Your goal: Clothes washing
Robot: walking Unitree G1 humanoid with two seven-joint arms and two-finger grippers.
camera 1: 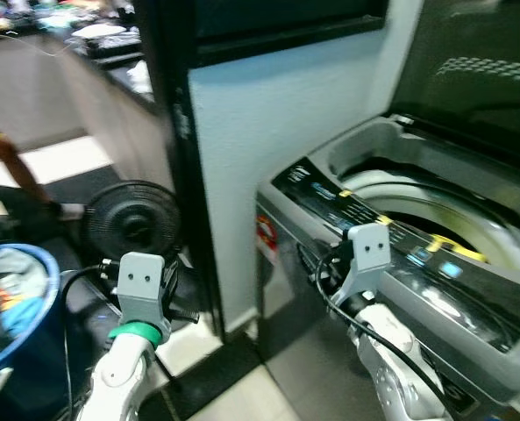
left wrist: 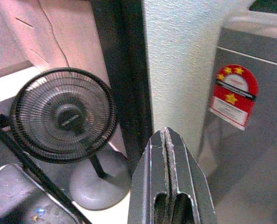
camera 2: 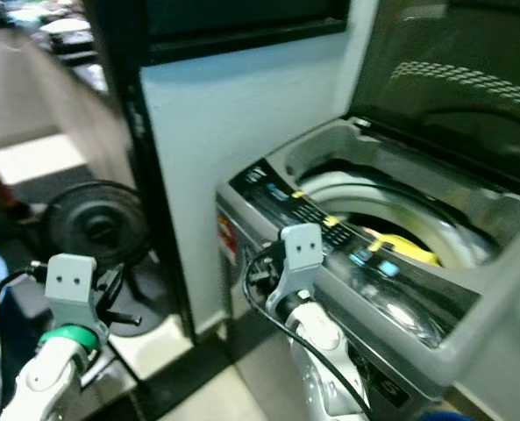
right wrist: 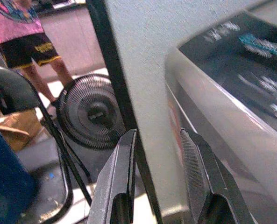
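The robot stands at the washing machine [camera 1: 470,289] with its lid up and the drum [camera 1: 435,215] open on its right, something yellow lying at the drum's near rim. Down on its left sits the blue laundry basket [camera 1: 32,351], heaped with clothes [camera 1: 10,289]. Nothing is in either gripper, so by my reading this is the loading step, between picks: the next move calls for a turn to the left, a reach down into that basket, and a firm pinch on a garment before carrying it across to the drum.

The left gripper [left wrist: 166,158] is clenched empty, fingers pressed flat together, held low and pointing at the white wall [camera 1: 268,158] between the floor fan [camera 1: 135,221] and the machine's front with its red sticker [left wrist: 234,95]. The right gripper [right wrist: 159,163] is released, a clear gap between its fingers, raised just beside the machine's near corner under the control panel [camera 1: 365,215]. A person [right wrist: 26,32] in dark shorts stands beyond the fan, well apart from the arms.
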